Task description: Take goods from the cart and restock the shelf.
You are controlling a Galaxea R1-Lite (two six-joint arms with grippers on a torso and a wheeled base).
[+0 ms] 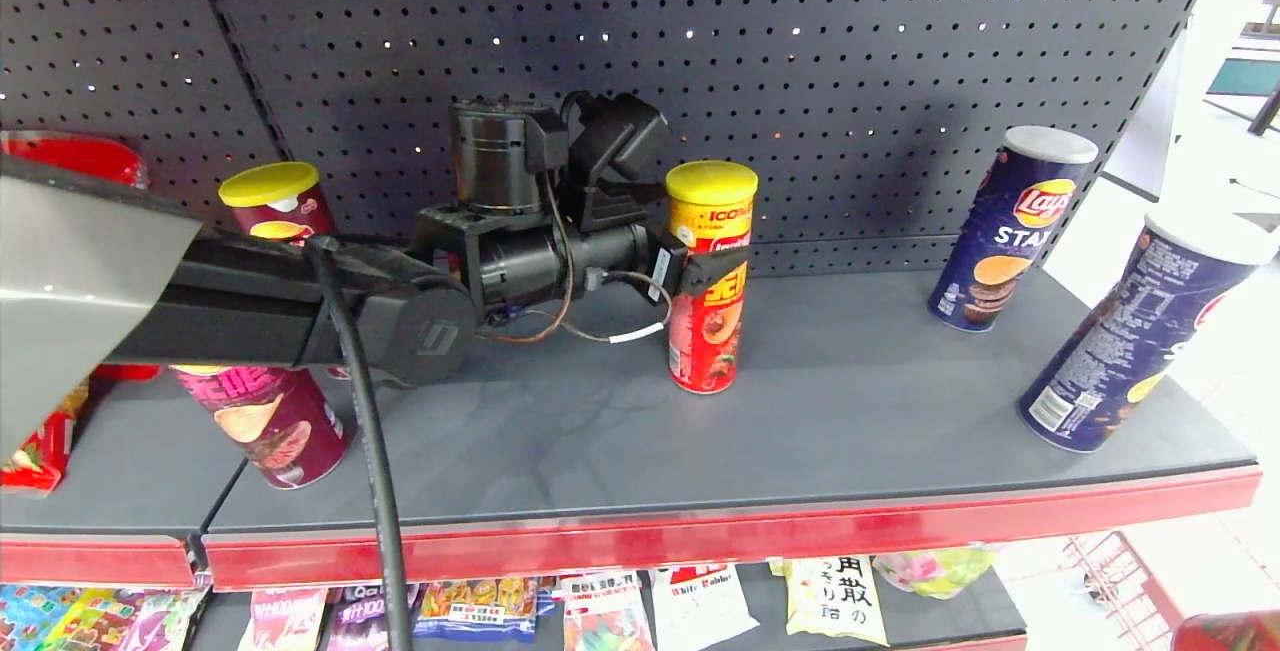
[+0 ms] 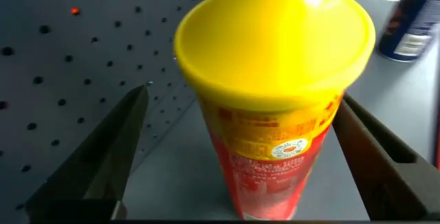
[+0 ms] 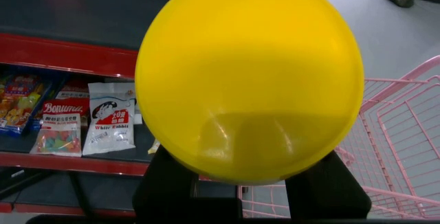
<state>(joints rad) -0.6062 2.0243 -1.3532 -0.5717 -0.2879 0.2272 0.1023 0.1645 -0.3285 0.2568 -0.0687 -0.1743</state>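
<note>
Item: red crisp can (image 1: 705, 341), upright mid-shelf (image 1: 850, 391). Left hand (image 1: 714, 266) straddles its upper body, fingers spread, seemingly not pinching. We judge it light, stiff, slick and dentable; grip mid-body. Right hand (image 3: 246, 188) clasps a second can (image 3: 249, 80).

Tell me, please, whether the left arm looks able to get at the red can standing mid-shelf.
Probably yes: the left end effector sits open around the red can, one finger on each side, with a gap showing at one finger and nothing standing between them.
</note>
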